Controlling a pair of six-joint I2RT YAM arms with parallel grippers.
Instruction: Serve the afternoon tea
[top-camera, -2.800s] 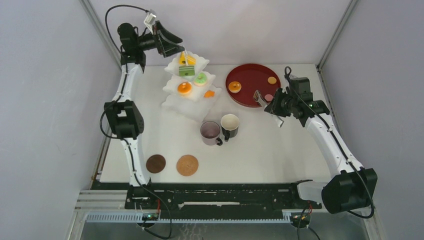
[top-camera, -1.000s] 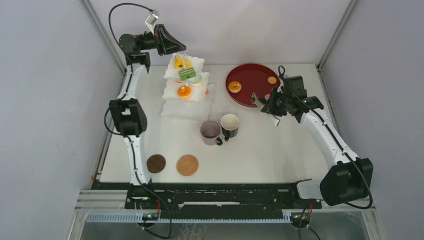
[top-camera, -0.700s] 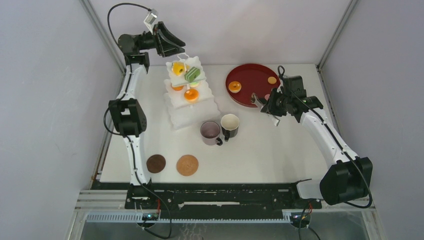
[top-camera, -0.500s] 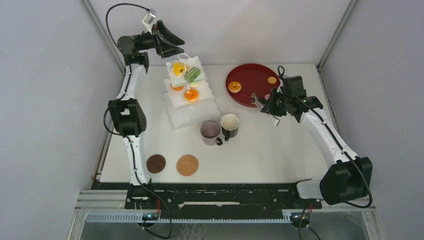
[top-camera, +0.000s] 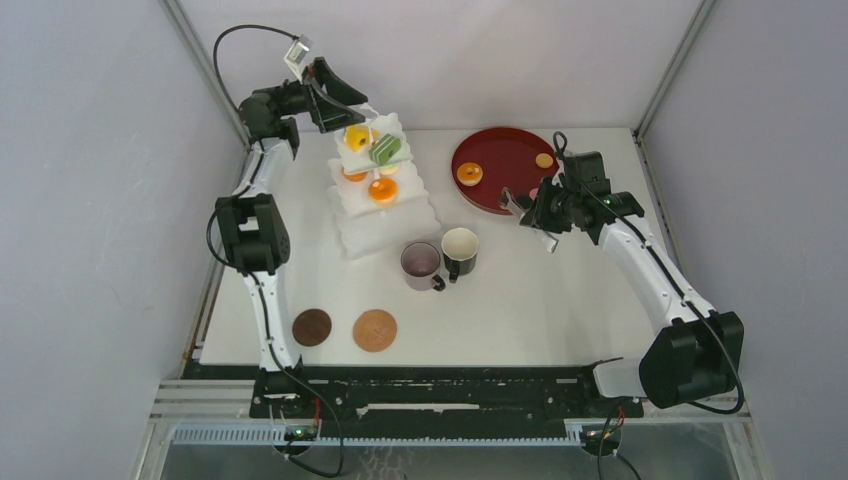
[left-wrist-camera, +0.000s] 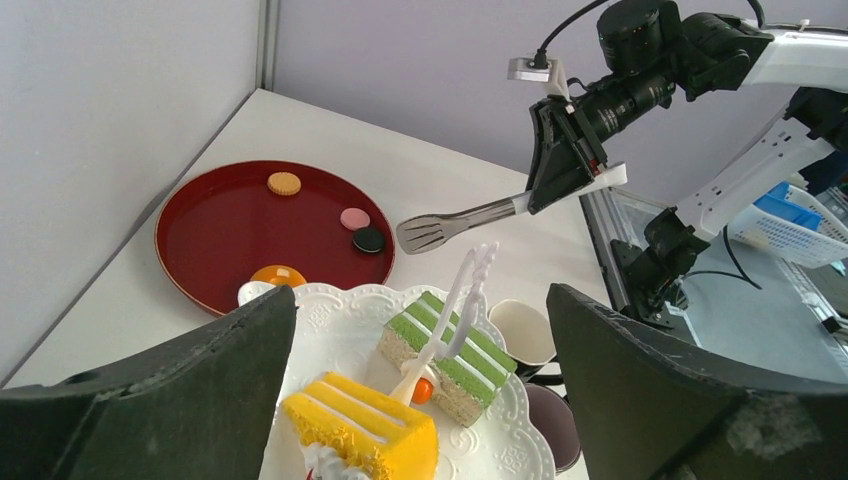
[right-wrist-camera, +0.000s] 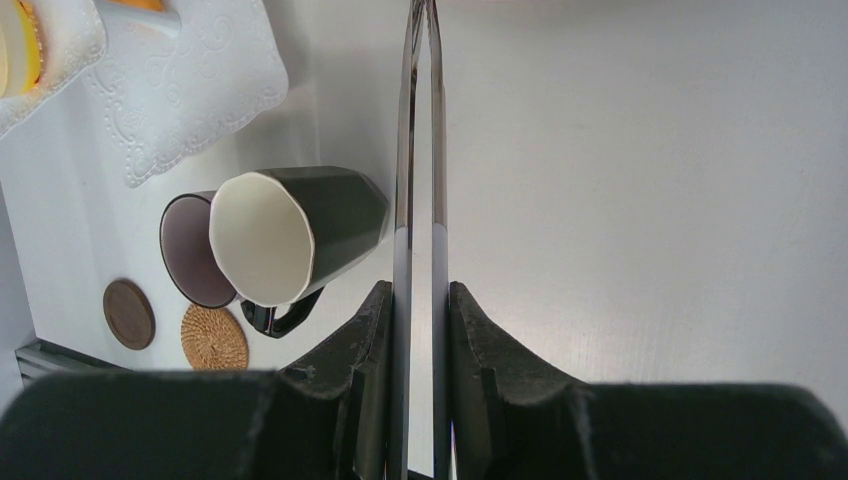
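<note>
Left gripper gapes wide at the stand, far-left corner; right gripper pinches tongs. One bump could spill cakes.

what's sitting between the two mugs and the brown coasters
Nothing visible does. The mauve mug and black mug stand side by side mid-table; the dark coaster and woven coaster lie nearer the arm bases, with only bare tabletop between.

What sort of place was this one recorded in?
Probably a lab test cell, not a café: bare grey walls, a white table, left arm and right arm on a metal rail.
</note>
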